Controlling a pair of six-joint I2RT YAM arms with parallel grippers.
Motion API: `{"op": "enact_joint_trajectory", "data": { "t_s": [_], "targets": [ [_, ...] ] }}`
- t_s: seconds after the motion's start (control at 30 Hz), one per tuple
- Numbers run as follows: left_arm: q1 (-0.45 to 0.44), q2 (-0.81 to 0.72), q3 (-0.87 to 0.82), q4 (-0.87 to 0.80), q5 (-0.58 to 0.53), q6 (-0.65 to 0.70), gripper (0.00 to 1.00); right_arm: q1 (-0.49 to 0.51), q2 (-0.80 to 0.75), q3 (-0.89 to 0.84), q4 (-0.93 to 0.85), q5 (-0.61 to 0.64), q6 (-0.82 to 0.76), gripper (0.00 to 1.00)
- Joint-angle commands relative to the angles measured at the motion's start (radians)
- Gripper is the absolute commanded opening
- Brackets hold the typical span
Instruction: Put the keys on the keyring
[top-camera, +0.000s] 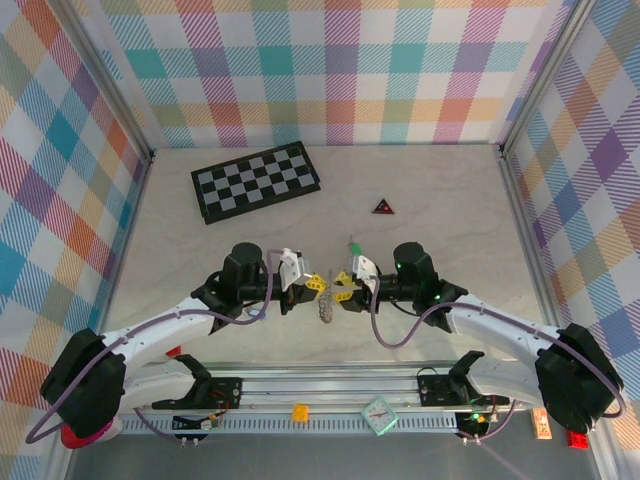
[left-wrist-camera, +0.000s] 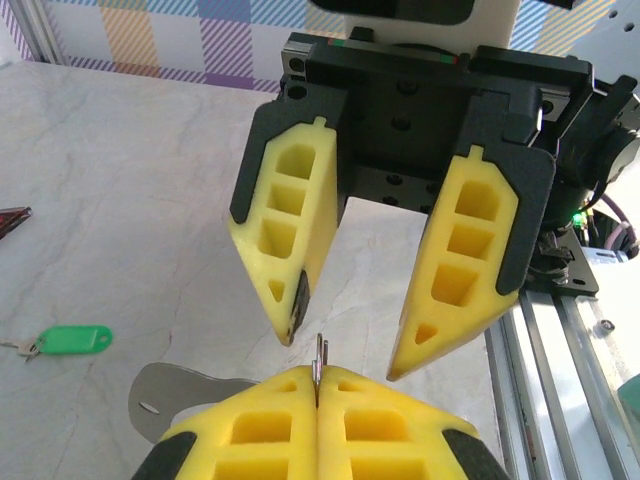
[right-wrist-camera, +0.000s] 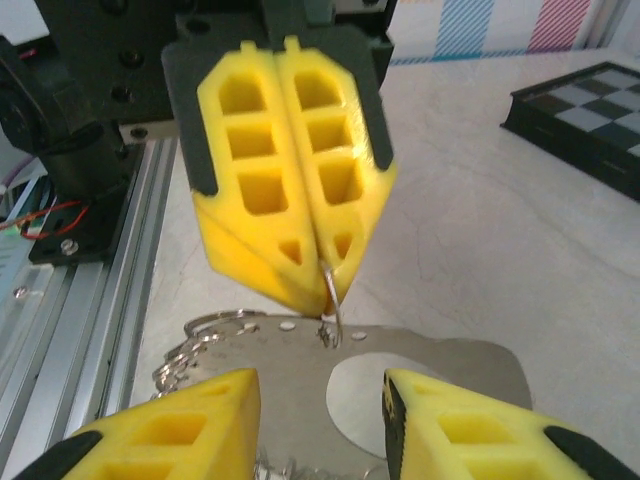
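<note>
— Looking down from above, where do we find the two pincers?

— We see them tip to tip just below the middle of the frame, the left pincer (top-camera: 315, 284) on the left and the right pincer (top-camera: 343, 291) facing it, with the counter (top-camera: 450, 200) under them.

— How does the left one stand?

— Its yellow fingers are pressed together. In the right wrist view we see them pinching the thin wire ring of the keyring (right-wrist-camera: 331, 305) right at their tips.

— And the right one?

— Spread, with nothing between its fingers. In the left wrist view it stands wide at mid-frame, just beyond the ring.

— Where is the rest of the keyring?

— In the right wrist view its chain trails to the lower left of the frame, and a flat grey metal tag (right-wrist-camera: 450, 370) with a round hole sits just below the ring. Whether the tag touches the counter we cannot tell.

— Any key?

— We find the green key (left-wrist-camera: 75, 339) lying on the counter at the lower left of the left wrist view, apart from both pincers.

— What else?

— From above, a checkerboard (top-camera: 257, 180) at upper centre-left and a dark red-edged triangle (top-camera: 383, 207) to its right.
</note>
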Motion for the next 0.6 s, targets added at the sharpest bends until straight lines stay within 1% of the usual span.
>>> {"op": "enact_joint_trajectory", "data": {
  "t_s": [0.0,0.17,0.3,0.5,0.57],
  "targets": [
    [-0.01,-0.019,-0.01,0.101,0.045,-0.026,0.0,-0.004,0.012,-0.012,0.136,-0.002,0.051,0.34],
    [-0.01,-0.02,-0.011,0.104,0.051,-0.027,0.0,-0.003,0.035,0.006,0.135,-0.024,0.051,0.29],
    [-0.01,-0.018,-0.012,0.106,0.052,-0.031,0.0,-0.004,0.051,0.012,0.164,-0.07,0.071,0.22],
    [-0.012,-0.022,-0.013,0.109,0.049,-0.033,0.0,-0.003,0.062,0.02,0.18,-0.096,0.082,0.09],
    [-0.012,-0.021,-0.013,0.108,0.046,-0.034,0.0,-0.003,0.065,0.026,0.173,-0.103,0.08,0.04]
  ]
}}
